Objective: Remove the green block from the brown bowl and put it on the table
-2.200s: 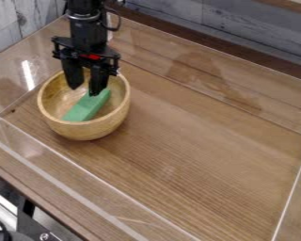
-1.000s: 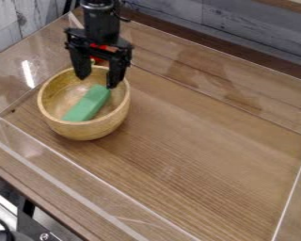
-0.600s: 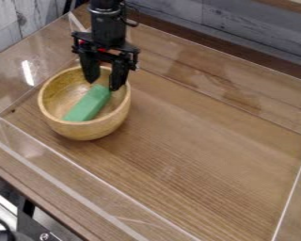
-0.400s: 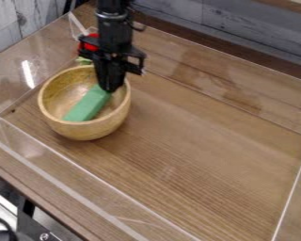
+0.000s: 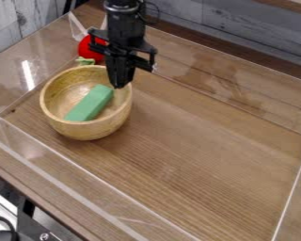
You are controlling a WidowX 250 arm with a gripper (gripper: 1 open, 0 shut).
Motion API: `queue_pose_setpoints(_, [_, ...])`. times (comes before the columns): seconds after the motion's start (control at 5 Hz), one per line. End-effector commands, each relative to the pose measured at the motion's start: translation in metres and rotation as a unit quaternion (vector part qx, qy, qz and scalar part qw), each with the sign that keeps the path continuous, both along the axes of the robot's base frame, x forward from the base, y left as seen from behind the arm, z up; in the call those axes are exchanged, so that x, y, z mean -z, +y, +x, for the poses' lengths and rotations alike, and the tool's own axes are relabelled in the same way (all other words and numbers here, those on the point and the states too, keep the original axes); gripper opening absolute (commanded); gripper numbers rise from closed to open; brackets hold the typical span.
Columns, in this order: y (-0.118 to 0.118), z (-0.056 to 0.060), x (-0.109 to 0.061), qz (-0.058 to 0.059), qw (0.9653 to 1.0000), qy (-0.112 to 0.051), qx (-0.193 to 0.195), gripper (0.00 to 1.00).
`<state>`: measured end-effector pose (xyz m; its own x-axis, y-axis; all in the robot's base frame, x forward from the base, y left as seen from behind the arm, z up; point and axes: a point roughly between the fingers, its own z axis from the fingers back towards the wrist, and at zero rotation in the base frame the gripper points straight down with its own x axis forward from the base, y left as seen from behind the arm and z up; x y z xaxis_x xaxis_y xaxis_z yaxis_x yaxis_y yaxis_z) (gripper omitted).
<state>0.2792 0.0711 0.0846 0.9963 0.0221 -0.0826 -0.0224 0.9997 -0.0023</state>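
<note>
The green block [image 5: 89,104] lies slanted inside the brown bowl [image 5: 80,133], which stands at the left of the table [image 5: 203,141]. My gripper [image 5: 119,81] points straight down over the bowl's far right rim, just beyond the block's upper end. Its two dark fingers are pressed together and nothing shows between them. The block rests on the bowl's pale inside, apart from the fingertips as far as I can see.
A red round toy [image 5: 87,43] sits behind the bowl, partly hidden by the gripper body. Low clear plastic walls [image 5: 78,193] run around the table's edge. Bare wood-grain tabletop stretches to the right of the bowl.
The fingers went from wide open to pressed together. The gripper moved right and rose slightly, ending over the bowl's far right rim. The green block stayed lying in the bowl.
</note>
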Motion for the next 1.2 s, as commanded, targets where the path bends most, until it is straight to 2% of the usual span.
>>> queue_pose_setpoints(0.0, [0.005, -0.008, -0.020, 0.004, 0.9994, -0.024, 0.024, 1.00])
queue_pose_setpoints(0.4, [0.014, -0.020, -0.020, 0.001, 0.9998, -0.019, 0.010, 1.00])
queue_pose_setpoints(0.8, [0.016, -0.025, -0.005, 0.001, 0.9987, -0.014, 0.049, 1.00])
queue_pose_setpoints(1.0, [0.025, -0.034, 0.001, 0.000, 0.9994, -0.012, 0.032, 0.00])
